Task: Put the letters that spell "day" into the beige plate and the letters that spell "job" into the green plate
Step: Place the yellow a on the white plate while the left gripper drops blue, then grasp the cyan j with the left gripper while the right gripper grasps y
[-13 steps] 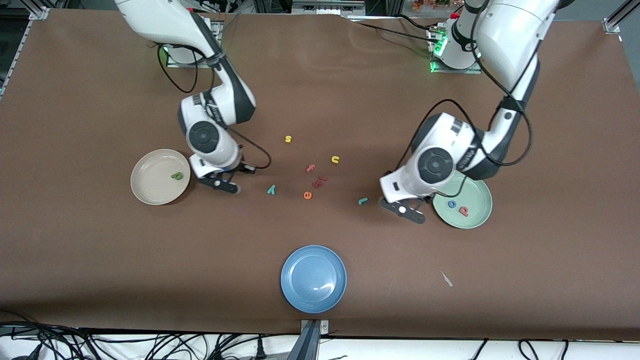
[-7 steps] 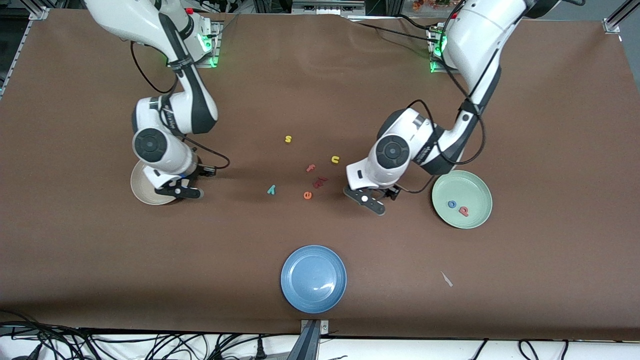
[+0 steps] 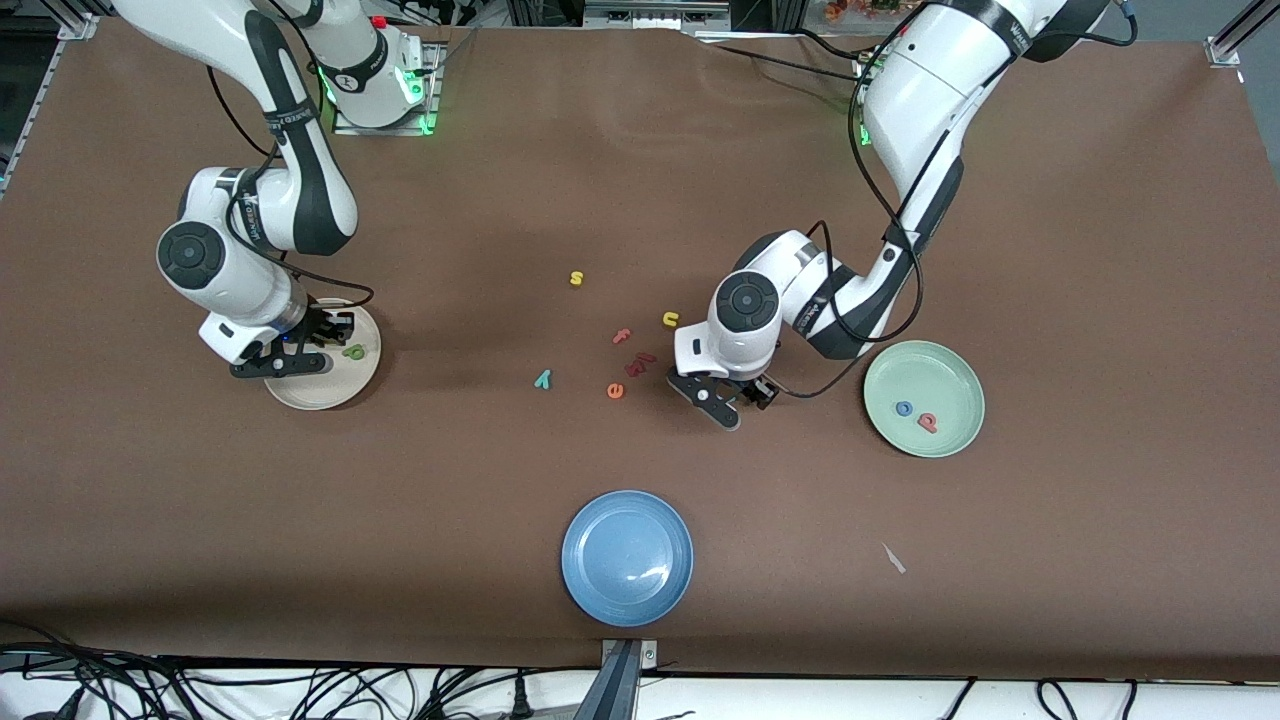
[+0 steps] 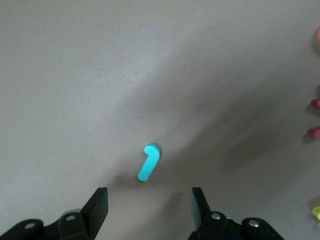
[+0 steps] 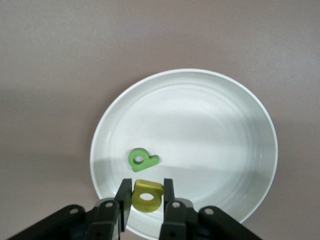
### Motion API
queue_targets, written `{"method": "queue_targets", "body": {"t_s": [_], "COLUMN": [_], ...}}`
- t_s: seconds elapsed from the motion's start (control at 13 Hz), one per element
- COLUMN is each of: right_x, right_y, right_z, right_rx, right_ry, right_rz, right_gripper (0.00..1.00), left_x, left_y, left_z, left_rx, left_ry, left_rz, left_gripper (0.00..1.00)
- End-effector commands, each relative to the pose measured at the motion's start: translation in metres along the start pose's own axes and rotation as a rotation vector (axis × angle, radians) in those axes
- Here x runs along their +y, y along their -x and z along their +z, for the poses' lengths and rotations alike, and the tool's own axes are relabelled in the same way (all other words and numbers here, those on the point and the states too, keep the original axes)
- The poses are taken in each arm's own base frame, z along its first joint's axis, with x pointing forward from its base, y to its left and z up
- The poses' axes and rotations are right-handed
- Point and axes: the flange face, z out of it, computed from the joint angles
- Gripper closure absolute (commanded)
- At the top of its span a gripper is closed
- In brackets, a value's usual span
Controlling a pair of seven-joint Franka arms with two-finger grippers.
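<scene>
letters: green foam "d" (image 3: 354, 351) lies in round beige plate (image 3: 352, 387), right gripper (image 5: 145, 200) over it pinching yellow foam "a" (image 5: 147, 194). blue "o" (image 3: 903, 408) and pink-red "b" (image 3: 928, 423) sit in mint-green plate (image 3: 958, 373). left gripper (image 4: 150, 205), spread, hangs over teal hook "j" (image 4: 148, 162); teal "y" (image 3: 543, 378) waits at 9 o'clock from it.

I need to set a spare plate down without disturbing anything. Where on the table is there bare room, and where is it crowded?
Bare cloth lies between the blue plate and the beige plate, and between the blue plate and the green plate. It is crowded mid-table: loose letters cluster around the orange "e", beside the left gripper.
</scene>
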Motion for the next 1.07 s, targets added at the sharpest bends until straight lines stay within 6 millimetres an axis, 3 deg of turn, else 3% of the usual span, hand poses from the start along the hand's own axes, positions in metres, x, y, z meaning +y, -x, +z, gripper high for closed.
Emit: {"method": "queue_targets", "body": {"t_s": [0.0,0.08,0.23,0.38,0.61,0.77,0.92,1.0], "right_x": [0.005,0.005,-0.001,-0.026,-0.102,-0.153,-0.187,-0.204], "right_y": [0.01,0.01,0.006,-0.007,-0.038,-0.043,-0.057,-0.064], "right_z": [-0.007,-0.008,-0.013,-0.024,-0.038,-0.049,-0.048,-0.048], "right_rx": [0.025,0.022,0.003,-0.02,0.002,0.01,0.014,0.017], "right_ry": [-0.016,-0.017,-0.036,-0.071,-0.113,-0.138,-0.146,-0.153], "right_rz": [-0.059,-0.055,-0.027,0.028,0.165,0.241,0.303,0.335], "right_gripper": [0.53,0.01,0.0,0.0,0.0,0.0,0.0,0.0], "left_x": [-0.004,-0.003,-0.002,-0.001,-0.001,-0.001,-0.004,-0.006], "left_y": [-0.009,-0.008,-0.008,-0.008,-0.01,-0.01,-0.01,-0.01], "left_z": [0.007,0.01,0.014,0.017,0.022,0.021,0.013,0.006], "left_rx": [0.044,0.046,0.042,0.042,0.061,0.063,0.068,0.069], "left_ry": [-0.015,-0.016,-0.015,-0.014,-0.01,-0.005,-0.007,-0.007], "left_rz": [0.043,0.045,0.048,0.05,0.049,0.044,0.038,0.026], "left_gripper": [0.25,0.25,0.28,0.48,0.62,0.77,0.97,0.99]}}
